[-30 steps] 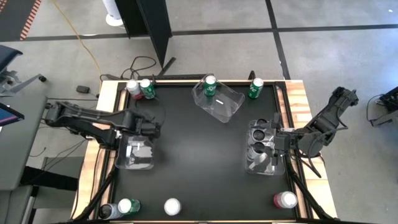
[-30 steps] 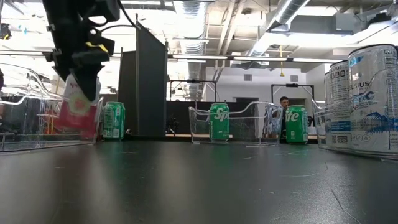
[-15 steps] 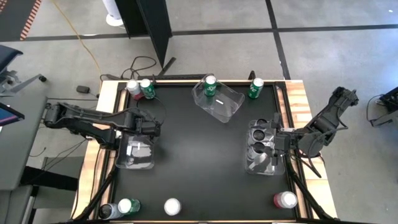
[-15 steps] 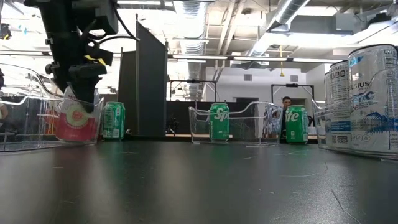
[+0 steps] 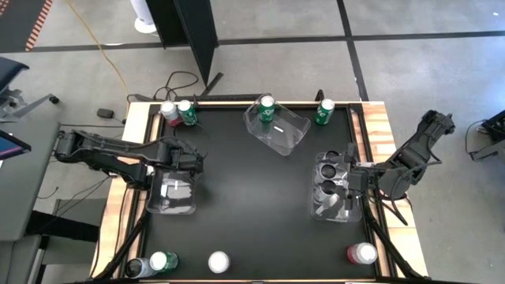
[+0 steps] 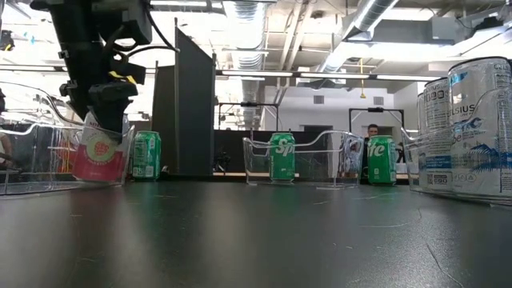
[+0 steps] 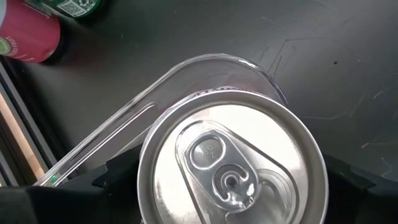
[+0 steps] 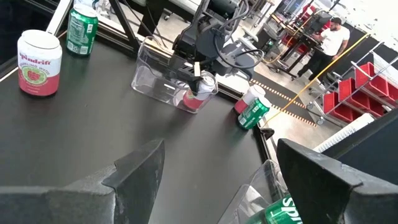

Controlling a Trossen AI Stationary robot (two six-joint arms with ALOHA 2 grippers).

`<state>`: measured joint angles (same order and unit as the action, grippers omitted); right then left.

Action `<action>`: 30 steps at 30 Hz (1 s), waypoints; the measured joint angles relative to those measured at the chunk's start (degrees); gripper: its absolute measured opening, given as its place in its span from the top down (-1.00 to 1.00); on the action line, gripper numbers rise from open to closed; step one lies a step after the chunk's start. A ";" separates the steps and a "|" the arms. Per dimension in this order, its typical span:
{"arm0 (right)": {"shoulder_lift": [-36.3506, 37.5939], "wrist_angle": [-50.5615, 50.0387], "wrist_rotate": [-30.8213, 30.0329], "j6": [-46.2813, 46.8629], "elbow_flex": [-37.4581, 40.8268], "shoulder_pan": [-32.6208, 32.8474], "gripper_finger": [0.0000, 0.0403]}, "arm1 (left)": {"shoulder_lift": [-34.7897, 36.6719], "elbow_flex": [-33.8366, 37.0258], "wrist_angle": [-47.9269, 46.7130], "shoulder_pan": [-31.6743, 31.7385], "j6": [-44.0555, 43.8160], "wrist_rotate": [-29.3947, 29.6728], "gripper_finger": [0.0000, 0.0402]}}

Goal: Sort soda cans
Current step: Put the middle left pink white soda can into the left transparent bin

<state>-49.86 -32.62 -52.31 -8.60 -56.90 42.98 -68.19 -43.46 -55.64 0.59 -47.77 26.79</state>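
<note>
Clear plastic walls of the left bin (image 5: 175,207) surrounded a pink-and-white soda can (image 6: 99,150), which sat inside it, tilted, on the black bench (image 5: 245,197). The left gripper (image 6: 104,100) straddled the can's top with its fingers spread and the can apparently let go, while the right gripper (image 5: 351,180) waited unclenched and empty over the right bin (image 5: 331,213). Doing this step well would probably mean lifting straight up, so the fingers cleared the rim without tipping the can.

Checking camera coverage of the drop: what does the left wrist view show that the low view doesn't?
Only the left wrist view shows the red can's silver top with its pull tab, ringed by the clear bin's rim. Only the low view shows the can's red label side and all the green cans farther back. Both show the left end effector over that can in the bin.
</note>
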 joint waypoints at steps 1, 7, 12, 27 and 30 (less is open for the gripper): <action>0.01 0.00 -0.02 0.00 0.00 0.00 -0.63 | 0.37 0.02 0.00 -0.18 0.11 0.00 -0.61; 0.01 -0.02 0.00 0.02 0.00 0.00 -0.63 | 4.13 0.35 -0.03 -1.18 0.08 -1.68 -0.62; 0.01 -0.02 0.00 0.04 0.00 0.00 -0.63 | 6.84 0.35 -0.21 -1.19 -0.69 -0.91 -0.63; 0.01 -0.02 0.02 0.19 0.00 0.00 -0.63 | 7.11 0.93 0.18 -1.21 -1.79 0.09 -0.63; 0.00 -0.07 0.23 0.20 0.00 0.00 -0.63 | 7.11 1.44 -0.41 -1.21 -2.46 0.25 -0.64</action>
<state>-49.85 -32.69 -52.08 -8.40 -56.90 42.98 -61.08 -42.02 -56.05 -0.62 -50.23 27.04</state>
